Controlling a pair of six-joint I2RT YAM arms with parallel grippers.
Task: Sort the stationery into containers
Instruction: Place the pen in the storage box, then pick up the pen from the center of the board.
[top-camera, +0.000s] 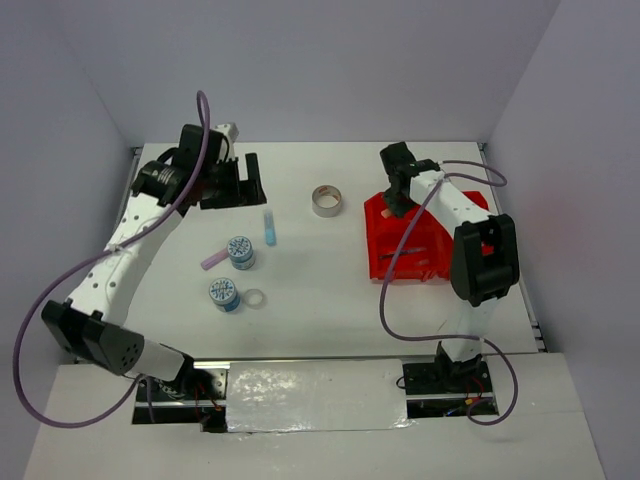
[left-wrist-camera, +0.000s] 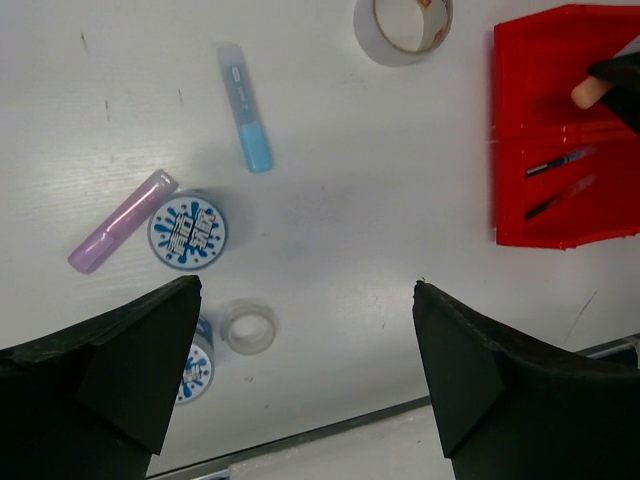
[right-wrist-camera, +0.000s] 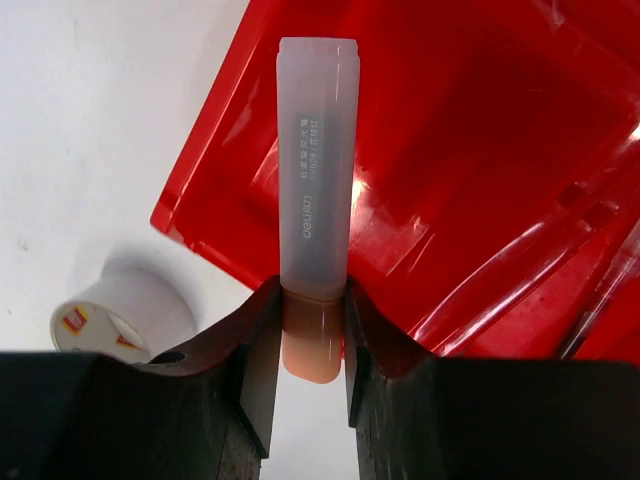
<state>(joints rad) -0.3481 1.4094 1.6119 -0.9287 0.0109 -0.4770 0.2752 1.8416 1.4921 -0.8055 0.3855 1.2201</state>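
The red bin tray (top-camera: 425, 262) stands at the right; in the left wrist view (left-wrist-camera: 530, 60) it holds two thin pens (left-wrist-camera: 560, 161). My right gripper (top-camera: 396, 203) is shut on the orange marker (right-wrist-camera: 317, 180) and holds it over the bin's (right-wrist-camera: 450, 150) back-left compartment. My left gripper (top-camera: 236, 186) is open and empty above the table's back left. On the table lie the grey tape roll (top-camera: 326, 200), light-blue marker (top-camera: 269, 228), lilac marker (top-camera: 214, 259), two blue-and-white lidded jars (top-camera: 240, 251) (top-camera: 224, 294) and the clear tape ring (top-camera: 254, 298).
White walls close the table at the back and both sides. The right arm's purple cable (top-camera: 385, 300) loops over the table beside the bin. The grey tape roll (right-wrist-camera: 120, 315) lies just left of the bin's corner.
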